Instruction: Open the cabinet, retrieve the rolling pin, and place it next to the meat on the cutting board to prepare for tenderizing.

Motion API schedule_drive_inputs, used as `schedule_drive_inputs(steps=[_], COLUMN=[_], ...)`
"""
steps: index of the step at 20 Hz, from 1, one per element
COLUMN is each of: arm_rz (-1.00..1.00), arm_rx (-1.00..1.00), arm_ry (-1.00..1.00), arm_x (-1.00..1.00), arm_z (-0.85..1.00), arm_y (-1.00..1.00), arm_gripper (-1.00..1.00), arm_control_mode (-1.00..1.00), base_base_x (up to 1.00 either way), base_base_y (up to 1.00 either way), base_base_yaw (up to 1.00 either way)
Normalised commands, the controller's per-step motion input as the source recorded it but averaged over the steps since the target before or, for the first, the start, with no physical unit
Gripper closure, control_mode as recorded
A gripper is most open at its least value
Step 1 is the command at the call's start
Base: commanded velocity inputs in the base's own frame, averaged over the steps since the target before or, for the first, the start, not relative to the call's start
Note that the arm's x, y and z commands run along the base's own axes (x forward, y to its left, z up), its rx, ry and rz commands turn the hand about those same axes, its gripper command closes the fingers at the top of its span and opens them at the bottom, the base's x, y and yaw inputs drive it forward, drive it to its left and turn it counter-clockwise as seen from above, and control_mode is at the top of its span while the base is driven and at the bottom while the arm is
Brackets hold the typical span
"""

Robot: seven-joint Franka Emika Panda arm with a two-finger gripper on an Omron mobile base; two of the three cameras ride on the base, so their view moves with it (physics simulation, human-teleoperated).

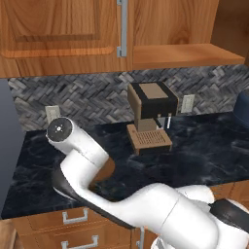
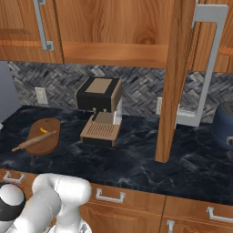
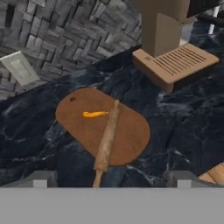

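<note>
Hovering with gripper (image 3: 112,179) spread wide and empty above rolling pin (image 3: 106,140), lying across cutting board (image 3: 127,135) just beside meat (image 3: 94,114); could roll off if bumped, one handle overhanging the edge

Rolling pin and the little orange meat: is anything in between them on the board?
No. In the hand view the rolling pin lies on the cutting board right beside the meat, with bare board between them.
</note>
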Motion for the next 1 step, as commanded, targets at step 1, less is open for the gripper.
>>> schedule_drive_inputs(steps=[1], arm_rz=[0.0], arm_rx=[-0.04], arm_ry=[-0.14], arm_x=[-0.74], arm_z=[0.49], arm_y=[-0.13], arm_gripper=[-1.0], arm_control_mode=[-1.0], base_base_x=[0.0], base_base_y=[0.0], base_base_yaw=[0.0])
